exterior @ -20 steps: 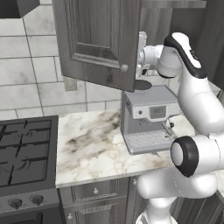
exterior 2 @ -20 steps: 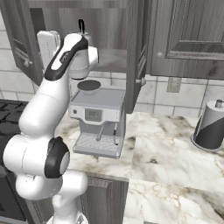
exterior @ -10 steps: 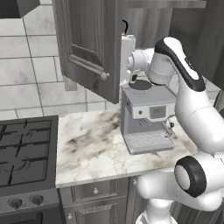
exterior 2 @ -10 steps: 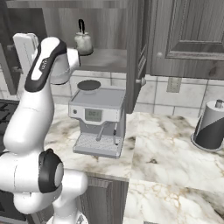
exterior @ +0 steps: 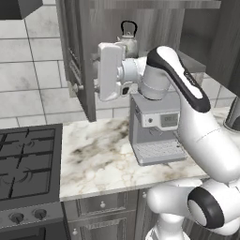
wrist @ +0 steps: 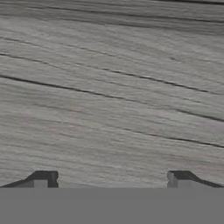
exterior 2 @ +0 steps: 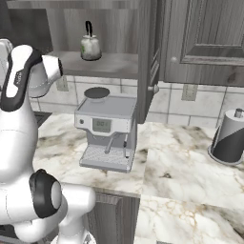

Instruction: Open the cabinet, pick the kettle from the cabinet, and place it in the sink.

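Cabinet [exterior: 77, 56] doors stand open; wide-open, empty gripper [wrist: 111, 177] faces a door's inner side, kettle [exterior: 128, 41] on its shelf just behind it, unpicked, sink placement pending.

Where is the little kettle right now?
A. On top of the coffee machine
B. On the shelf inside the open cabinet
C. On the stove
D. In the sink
B. The kettle stands on the shelf inside the open cabinet, above the coffee machine, with nothing holding it.
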